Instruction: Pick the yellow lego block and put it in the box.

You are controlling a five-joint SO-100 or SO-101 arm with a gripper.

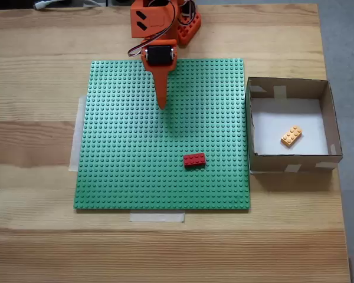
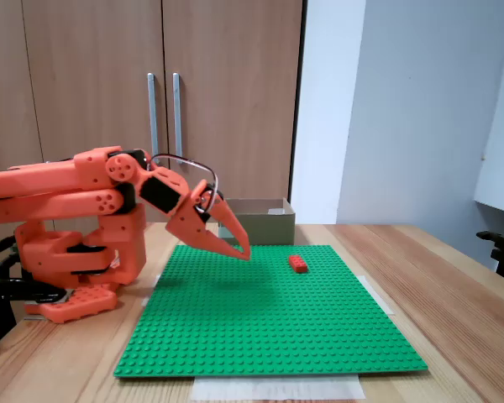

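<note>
The yellow lego block lies diagonally in the box (red brick outside); gripper pressed together, empty.

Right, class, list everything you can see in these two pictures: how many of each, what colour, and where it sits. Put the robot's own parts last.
yellow lego block: one, yellow-orange, lying inside the box on its white bottom.
box: one, brown cardboard with pale tape patches, on the table right of the baseplate in the view from above.
red lego brick: one, red, on the baseplate, towards its near right part in the view from above.
baseplate: one, green, studded, flat on the table, pale tape at two edges.
table: one, light wood.
cupboard doors: two, brown, with metal handles, behind the table.
arm: one, orange, folded low at the table's far edge.
claw: one, orange, shut and empty, hanging above the baseplate.
</note>
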